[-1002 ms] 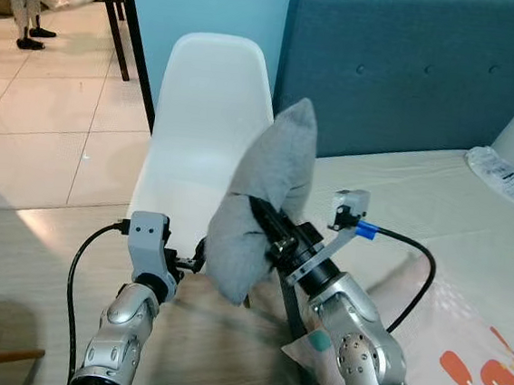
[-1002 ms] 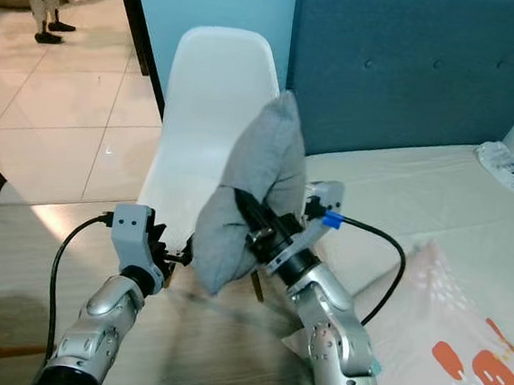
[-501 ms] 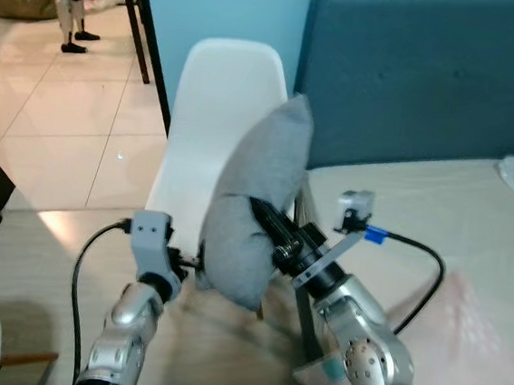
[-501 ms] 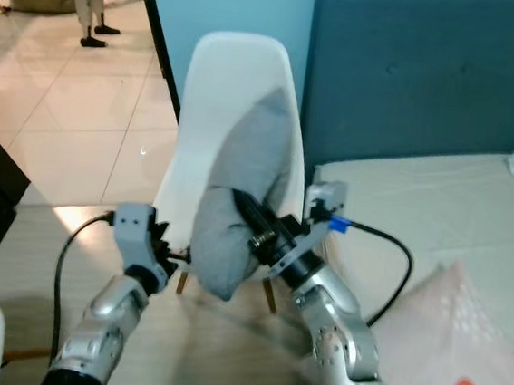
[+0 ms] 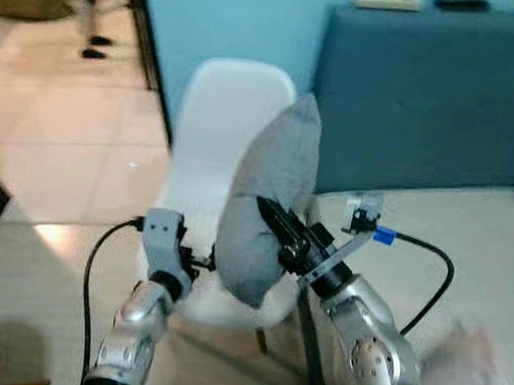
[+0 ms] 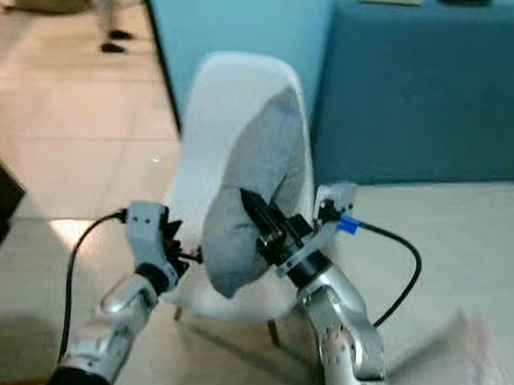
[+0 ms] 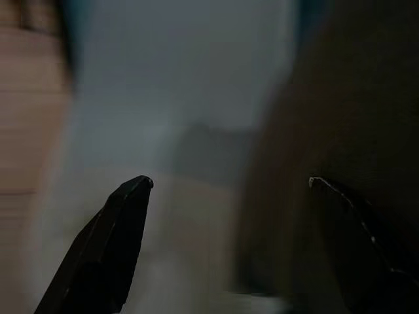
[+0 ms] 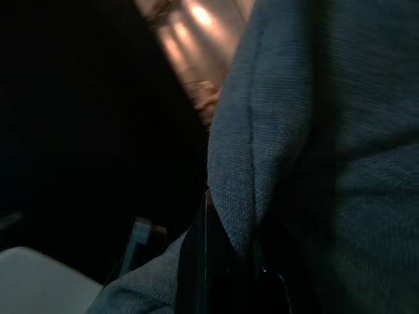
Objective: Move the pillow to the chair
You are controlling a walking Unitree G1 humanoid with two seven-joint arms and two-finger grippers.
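I hold a grey pillow (image 5: pixel 269 207) upright in the air, just above the seat of a white plastic chair (image 5: pixel 219 116). My right gripper (image 5: pixel 271 219) is shut on the pillow's right side, one black finger lying across the fabric. In the right wrist view the grey cloth (image 8: pixel 314 157) is pinched against a finger. My left gripper (image 7: pixel 229 183) is open at the pillow's lower left edge, above the chair seat (image 5: pixel 219 305); its wrist view has the dark pillow beside one finger.
A blue headboard (image 5: pixel 431 91) rises behind the bed (image 5: pixel 469 258) on the right. Tiled floor (image 5: pixel 52 145) lies to the left, with dark furniture legs (image 5: pixel 153 46) beside the chair. A patterned cushion (image 6: pixel 458 376) lies blurred at the lower right.
The camera has moved nearer to the chair and turned a little left. The pillow, still gripped, now hangs over the chair seat instead of in front of it.
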